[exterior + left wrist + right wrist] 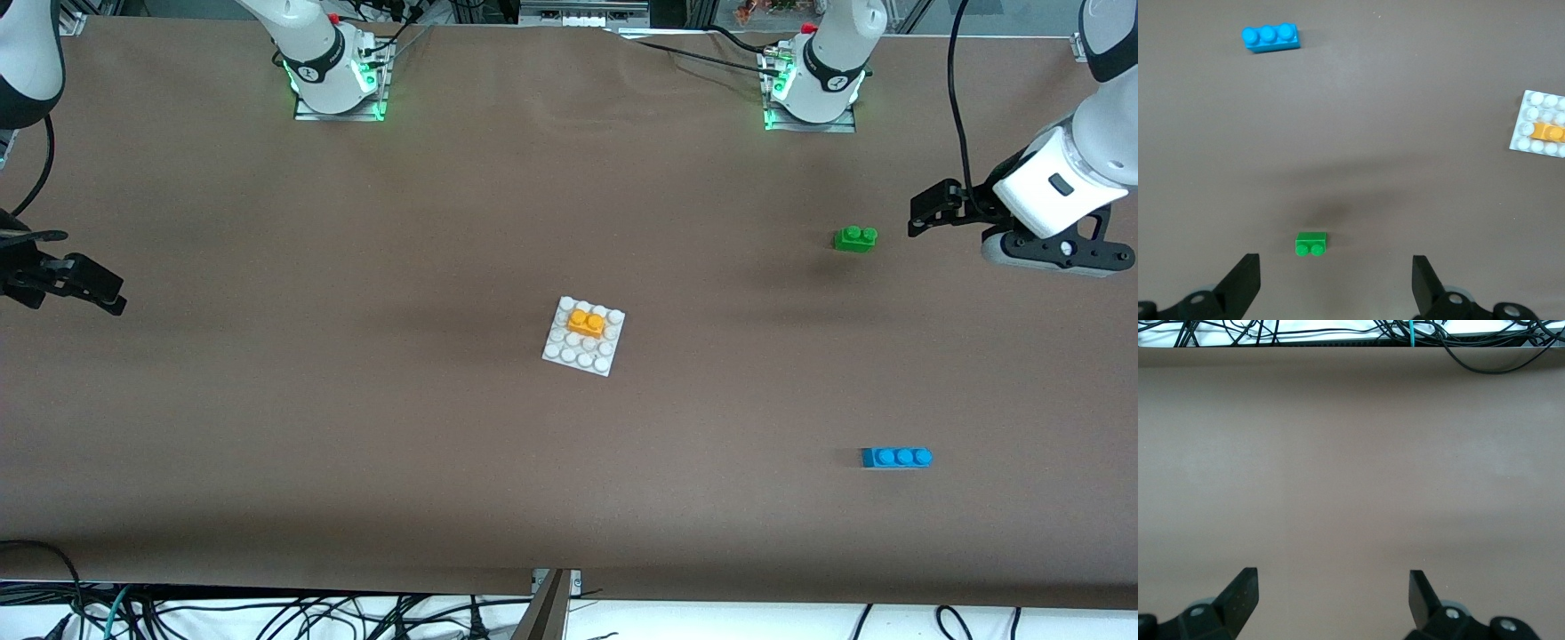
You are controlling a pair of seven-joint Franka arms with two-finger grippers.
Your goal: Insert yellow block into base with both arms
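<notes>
I see a brown matte bench point(356, 427). The left gripper point(1335, 283) hangs empty at frame right, jaws apart, by the green brick point(855, 238). The right gripper point(1331, 600) is cut off at frame left, jaws apart. The studded white base point(569, 354) sits mid-frame, the yellow block point(587, 322) seated on it. The blue brick point(896, 457) lies lower right.

A brown surface point(356, 427) fills nearly the whole front view. The white studded base point(569, 354) lies flat on it at the centre of the frame. A green brick point(854, 238) sits in the upper right area, and a blue three-stud brick point(896, 457) lies in the lower right. Two arm mounts stand along the top edge.
</notes>
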